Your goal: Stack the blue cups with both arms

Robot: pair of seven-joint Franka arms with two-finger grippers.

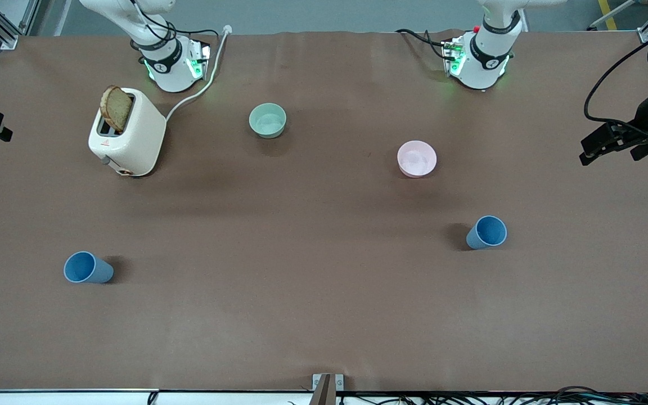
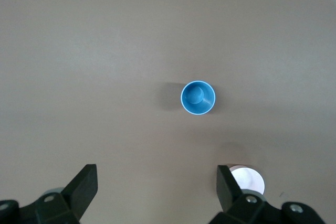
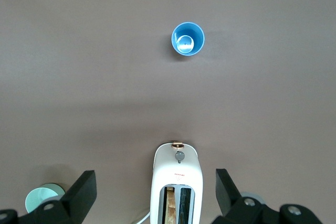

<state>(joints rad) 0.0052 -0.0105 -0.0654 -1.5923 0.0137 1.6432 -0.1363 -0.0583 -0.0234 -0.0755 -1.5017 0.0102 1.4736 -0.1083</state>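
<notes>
The right gripper hangs high over the table, well out from the mint-green bowl toward the right arm's end. Its jaws are spread wide and hold nothing, which looks like readiness for a first reach. The first blue cup stands upright, mouth up, nearer to the front camera than the mint-green bowl and toward that same end, so the right arm seems the natural one to fetch it. The toaster, a bread slice poking out of one slot, sits toward that end too, about level with the mint-green bowl and clear of the cup. The pink bowl lies toward the left arm's end, slightly nearer to the camera. The second blue cup is upright, nearer again, within the left arm's side. The left gripper hovers high over that end, fingers fully parted and empty; no stacking has begun
</notes>
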